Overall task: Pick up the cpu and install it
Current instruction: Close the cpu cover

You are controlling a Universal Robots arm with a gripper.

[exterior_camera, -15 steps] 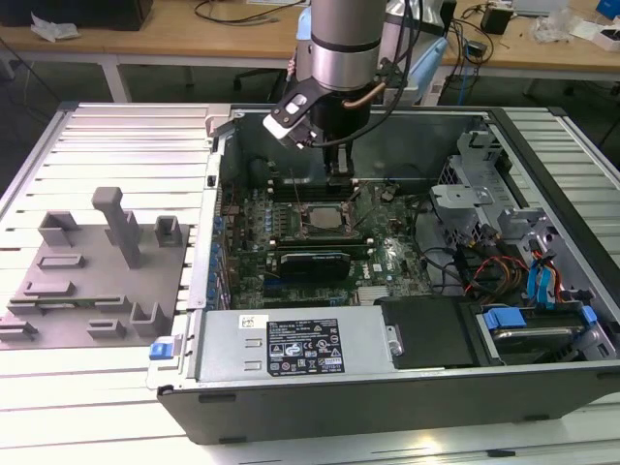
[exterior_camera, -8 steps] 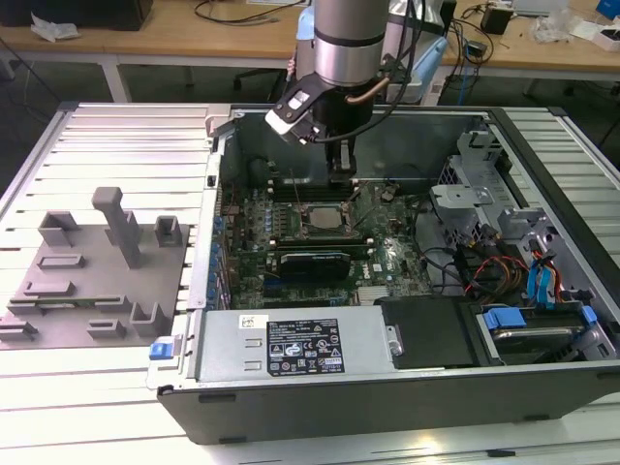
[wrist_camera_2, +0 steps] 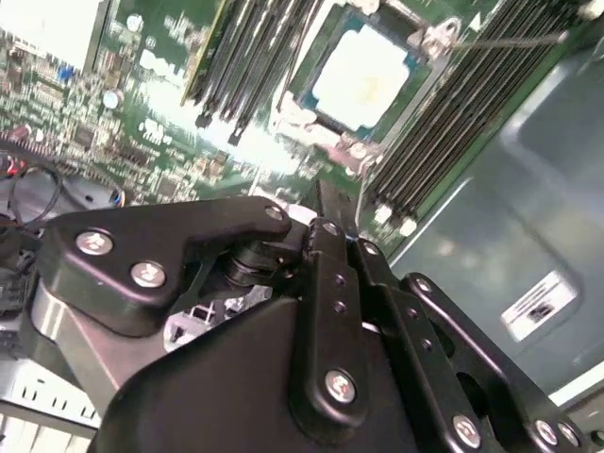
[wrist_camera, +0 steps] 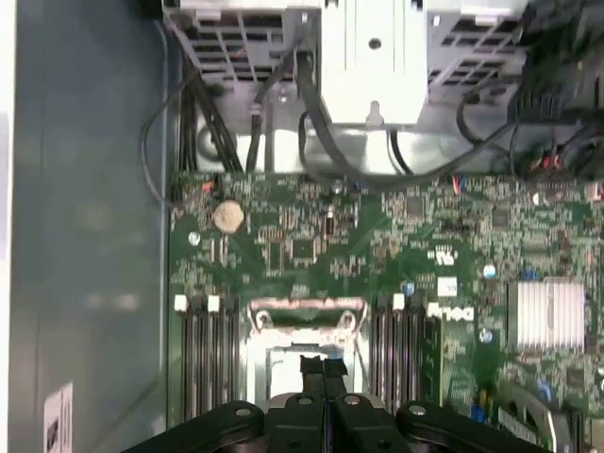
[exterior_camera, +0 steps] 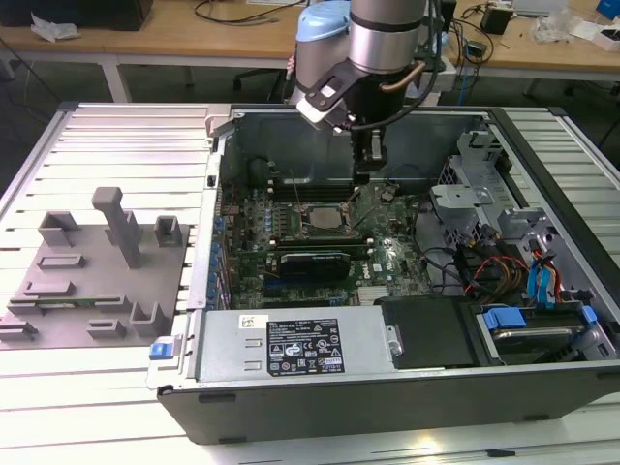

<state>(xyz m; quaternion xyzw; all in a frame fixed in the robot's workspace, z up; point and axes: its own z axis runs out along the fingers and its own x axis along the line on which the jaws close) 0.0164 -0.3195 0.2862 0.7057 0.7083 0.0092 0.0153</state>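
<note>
The cpu (exterior_camera: 325,216), a pale silver square, lies flat in the motherboard socket inside the open computer case (exterior_camera: 320,402). In the second wrist view the cpu (wrist_camera_2: 363,75) sits level in its frame between rows of black memory slots. My gripper (exterior_camera: 369,170) hangs just above the board, slightly toward the exterior view's right of the socket. Its black fingers (wrist_camera: 313,370) are pressed together with nothing between them, their tips over the socket's edge. In the second wrist view the gripper (wrist_camera_2: 328,209) stands a short way off the chip and does not touch it.
A grey fixture plate with upright blocks (exterior_camera: 97,262) lies at the exterior view's left of the case. The power supply (exterior_camera: 291,344) spans the case front. Drive cages and cables (exterior_camera: 504,252) crowd the right. A thin metal lever (wrist_camera_2: 505,39) sticks out by the socket. A coin battery (wrist_camera: 227,216) sits on the board.
</note>
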